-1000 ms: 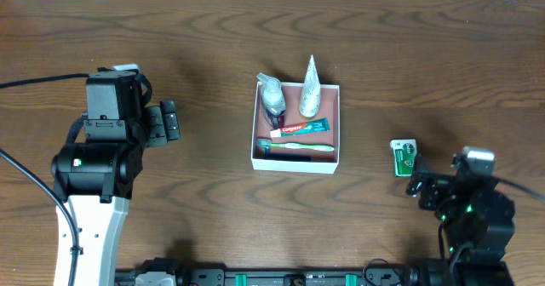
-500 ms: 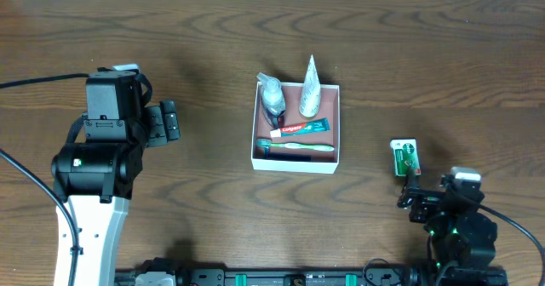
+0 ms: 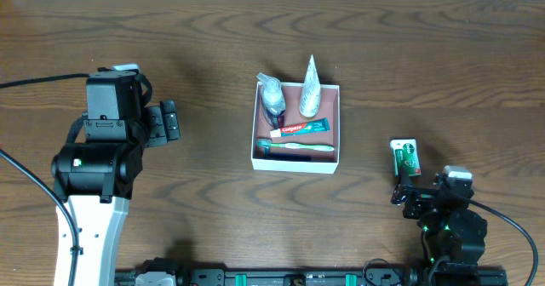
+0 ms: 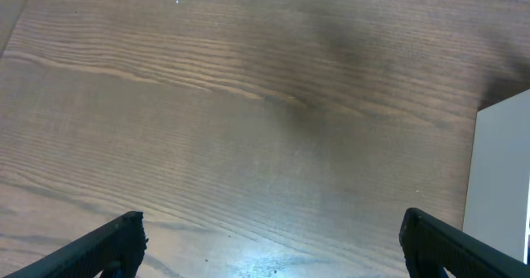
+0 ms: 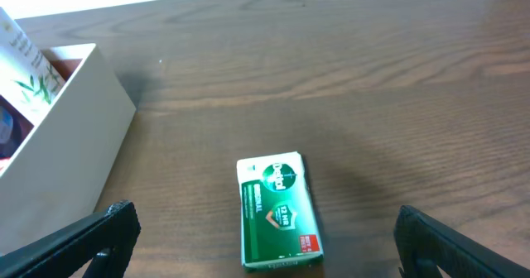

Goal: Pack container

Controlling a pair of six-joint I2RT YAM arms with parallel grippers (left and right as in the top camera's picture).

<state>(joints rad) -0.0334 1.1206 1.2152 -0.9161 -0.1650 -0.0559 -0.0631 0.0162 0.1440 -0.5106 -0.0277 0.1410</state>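
Spotter: Status on the right side?

Operator: I have the right gripper (image 5: 265,220) low over the table (image 3: 426,56), fingers spread wide and holding nothing. In my wrist view the green packet (image 5: 277,212) lies flat between them, touching neither finger as far as I can tell.

Spotter: And the container?

Operator: The container (image 3: 294,164) sits mid-table, left of the packet and well apart from it. Inside I see a Colgate toothpaste tube (image 3: 300,128), a toothbrush (image 3: 298,147), a white tapered tube (image 3: 310,88) and a small bottle (image 3: 272,97). The packet is the only item I see outside it.

Spotter: How do you take it?

Operator: It looks thin and flat, so I'd descend until the tips nearly meet the wood, centre it, and close across its narrow width, not its length. It lies slightly skewed to my jaws, so I'd twist the wrist a touch first. Otherwise I reckon it spins out as I close.

Spotter: Drop spot?

Operator: I'd lift clear of the white wall and release low over the bare reddish floor on the box's right side.

Spotter: Left arm?

Operator: The left gripper (image 4: 273,224) is wide open and empty, over bare wood left of the container. I'd leave it there.
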